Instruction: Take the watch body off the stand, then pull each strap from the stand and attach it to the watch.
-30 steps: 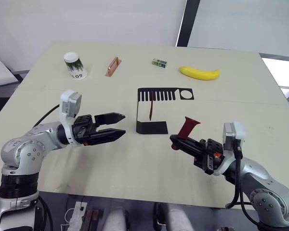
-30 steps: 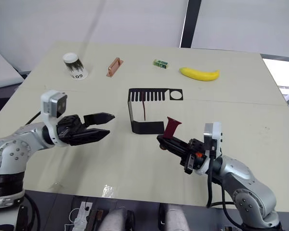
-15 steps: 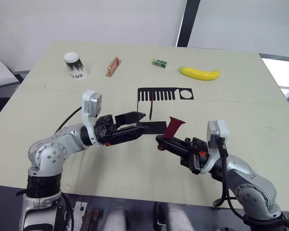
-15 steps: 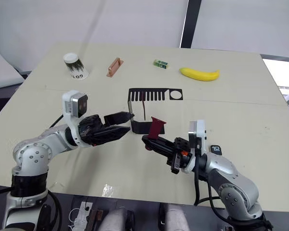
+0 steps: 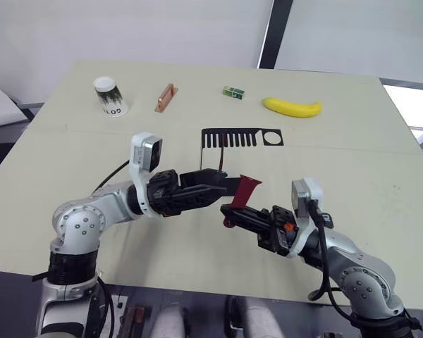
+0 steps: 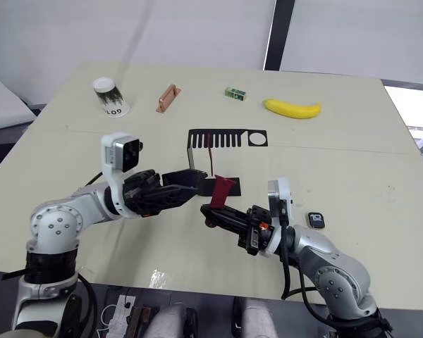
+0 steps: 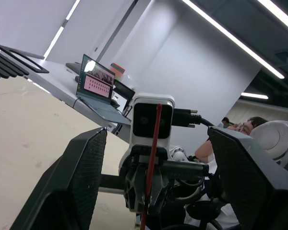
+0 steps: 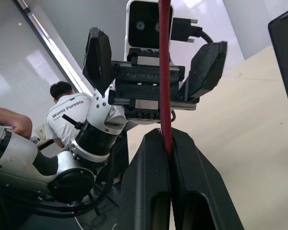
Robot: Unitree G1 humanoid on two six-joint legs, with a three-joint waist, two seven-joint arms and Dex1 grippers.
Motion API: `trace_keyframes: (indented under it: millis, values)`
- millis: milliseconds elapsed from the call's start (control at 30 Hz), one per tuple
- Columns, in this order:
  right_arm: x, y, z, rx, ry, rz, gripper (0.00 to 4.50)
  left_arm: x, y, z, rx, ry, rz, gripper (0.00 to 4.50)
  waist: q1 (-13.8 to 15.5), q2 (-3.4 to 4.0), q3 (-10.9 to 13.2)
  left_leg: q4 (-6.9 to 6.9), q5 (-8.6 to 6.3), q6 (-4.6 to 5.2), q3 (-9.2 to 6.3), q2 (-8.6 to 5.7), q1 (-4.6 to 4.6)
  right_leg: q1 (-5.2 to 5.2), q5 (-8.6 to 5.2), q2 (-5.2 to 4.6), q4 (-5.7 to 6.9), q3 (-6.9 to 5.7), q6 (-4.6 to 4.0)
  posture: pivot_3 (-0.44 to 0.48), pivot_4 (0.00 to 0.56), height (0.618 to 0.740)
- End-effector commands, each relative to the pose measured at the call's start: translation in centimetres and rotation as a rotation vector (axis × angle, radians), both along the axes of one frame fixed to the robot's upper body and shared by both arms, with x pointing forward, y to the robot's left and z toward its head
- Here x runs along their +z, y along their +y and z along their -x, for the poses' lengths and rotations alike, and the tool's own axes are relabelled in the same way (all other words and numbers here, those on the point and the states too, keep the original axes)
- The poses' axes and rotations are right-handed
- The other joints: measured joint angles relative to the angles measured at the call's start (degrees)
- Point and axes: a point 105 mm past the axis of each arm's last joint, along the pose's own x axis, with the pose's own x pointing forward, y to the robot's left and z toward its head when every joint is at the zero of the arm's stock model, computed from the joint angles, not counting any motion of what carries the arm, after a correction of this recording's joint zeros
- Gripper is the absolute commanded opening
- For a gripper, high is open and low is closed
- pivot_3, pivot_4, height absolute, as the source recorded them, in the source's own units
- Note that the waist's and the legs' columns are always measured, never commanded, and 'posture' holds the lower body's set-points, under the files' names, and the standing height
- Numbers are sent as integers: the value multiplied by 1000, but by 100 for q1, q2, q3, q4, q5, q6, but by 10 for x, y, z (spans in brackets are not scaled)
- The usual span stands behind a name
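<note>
1. Grippers meet near the table's middle, with bare surface on the near side; the left gripper has spread jaws, the right gripper pinches a strap.
2. Stand sits just beyond with the second strap hanging; the watch body lies right.
3. Both arms have closed inward since before.
</note>
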Motion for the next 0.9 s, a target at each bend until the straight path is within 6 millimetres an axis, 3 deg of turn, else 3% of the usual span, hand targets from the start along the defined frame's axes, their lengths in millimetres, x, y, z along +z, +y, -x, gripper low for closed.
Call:
trace_keyframes:
  millis: [33, 633, 733, 867, 900]
  values:
    - [9, 2, 4, 33, -25, -33, 0, 8, -5, 3, -25, -21, 34, 3648, 5, 0, 0, 0, 0, 0, 0, 0, 0, 0, 0, 0, 0, 0, 0, 0, 150, 740]
    - [15, 7, 3, 34, -22, -50, 0, 3, -14, 4, -38, 37, 115, 3648, 4, 0, 0, 0, 0, 0, -1, 0, -1, 0, 0, 0, -2, -1, 0, 0, 150, 740]
    - [15, 8, 3, 35, -21, -47, 0, 3, -16, 5, -46, 36, 116, 2787, 4, 0, 0, 0, 0, 0, -1, 0, -1, 0, 0, 0, -2, -1, 0, 0, 150, 740]
    - [15, 8, 3, 31, -16, -45, 0, 4, -18, 7, -58, 27, 111, 911, 3, 0, 0, 0, 0, 0, -1, 0, -1, 0, 0, 0, -2, -1, 0, 0, 150, 740]
    - [15, 8, 3, 31, -15, -45, 0, 3, -18, 8, -67, 25, 108, 911, 3, 0, 0, 0, 0, 0, -1, 0, -1, 0, 0, 0, -2, -1, 0, 0, 150, 740]
